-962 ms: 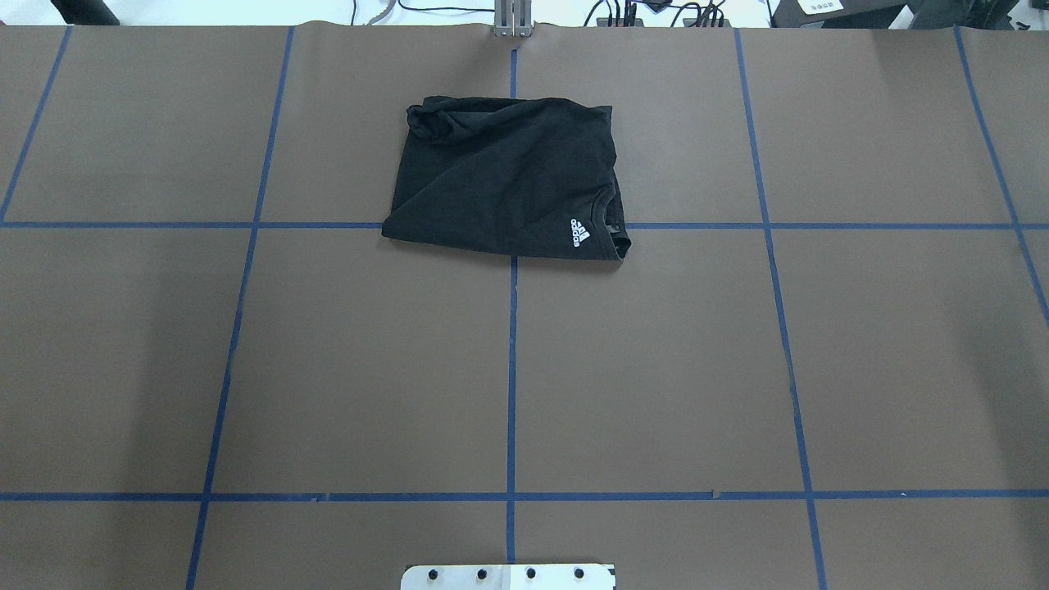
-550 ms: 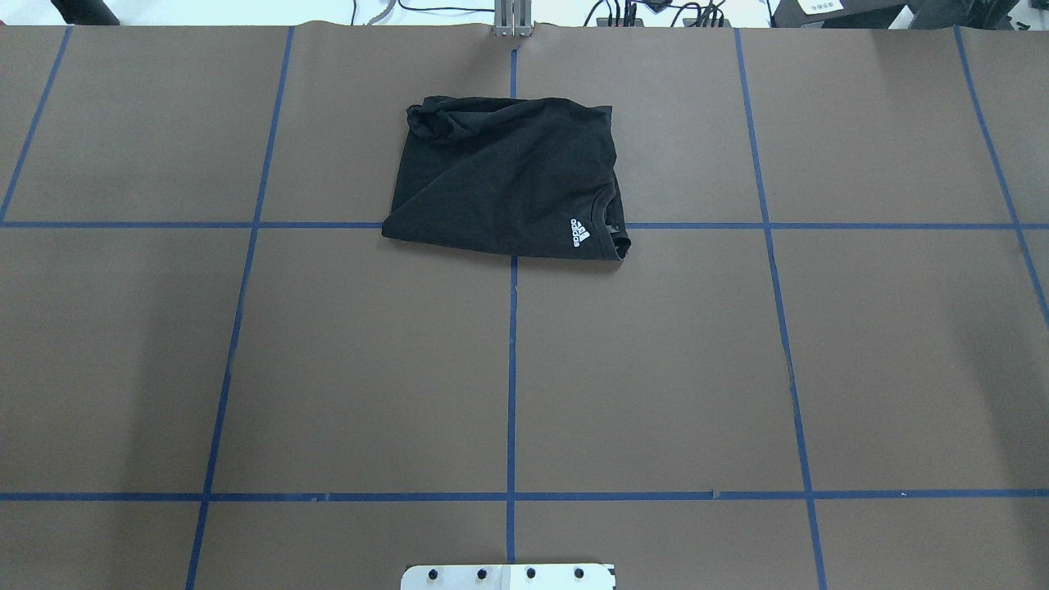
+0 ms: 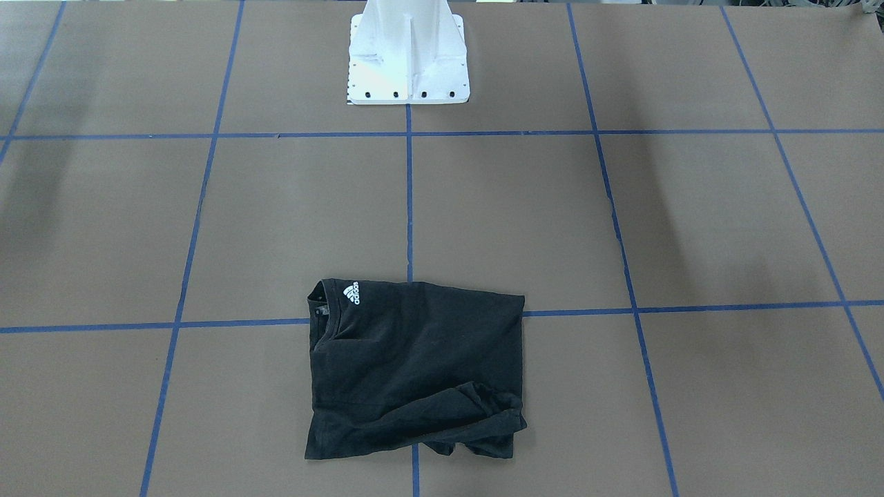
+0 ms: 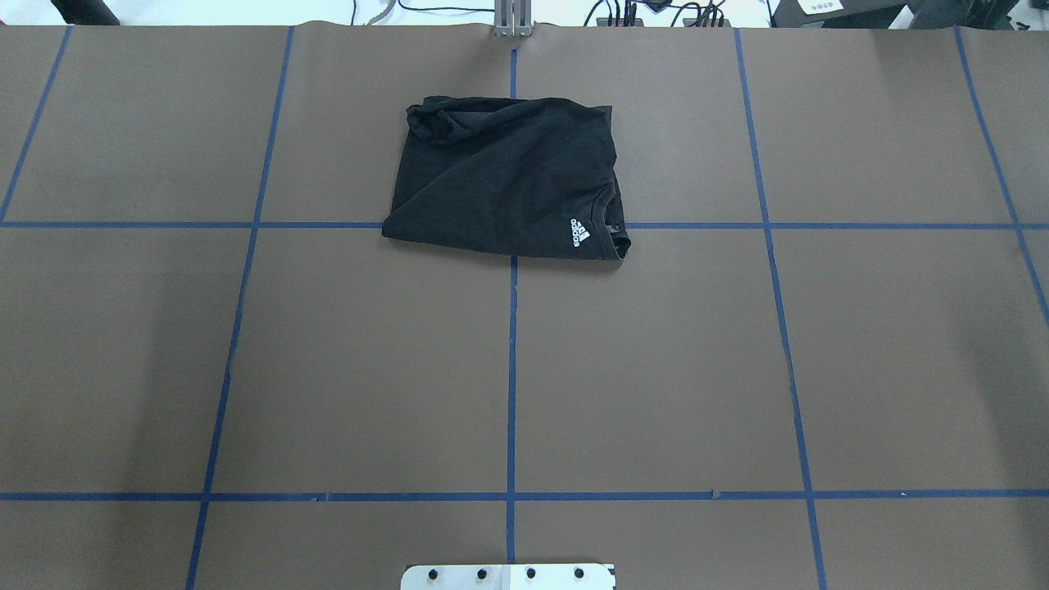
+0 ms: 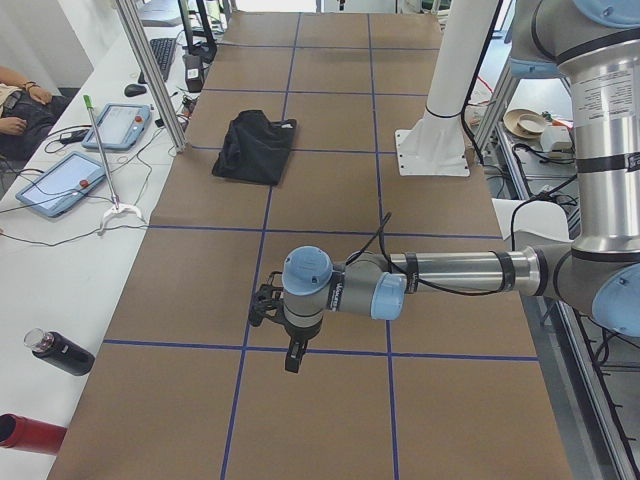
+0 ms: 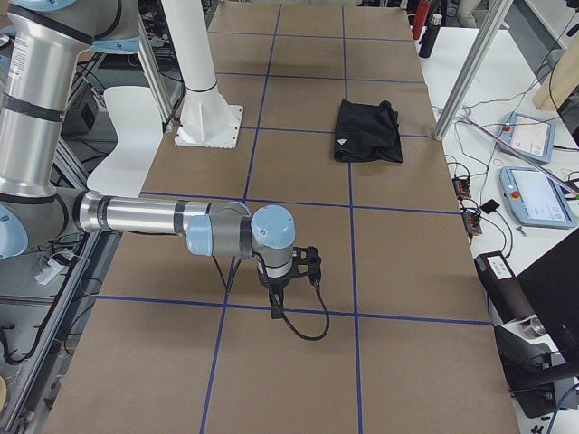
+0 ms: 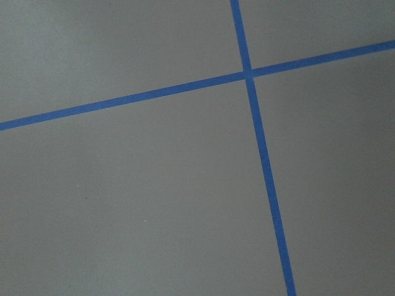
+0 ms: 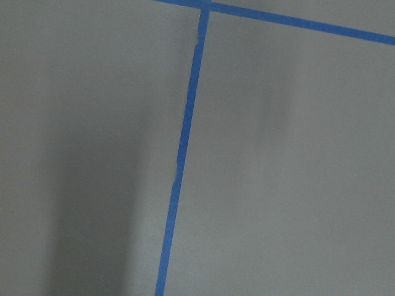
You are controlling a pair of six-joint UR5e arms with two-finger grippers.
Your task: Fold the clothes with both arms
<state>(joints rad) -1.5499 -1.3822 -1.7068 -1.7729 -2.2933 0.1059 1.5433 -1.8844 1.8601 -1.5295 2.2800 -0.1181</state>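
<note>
Because apparently done folding, parked well clear of black Adidas T-shirt [image 4: 504,180] at far centre: left gripper [image 5: 290,355], right gripper [image 6: 274,307], openness impossible to tell.

silver-grey arms [image 5: 460,270], lt blue joint caps [image 5: 305,268], white base [image 3: 407,69]

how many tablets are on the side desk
2, side by side on the white desk: the near tablet and the far tablet. More may lie out of frame.
</note>
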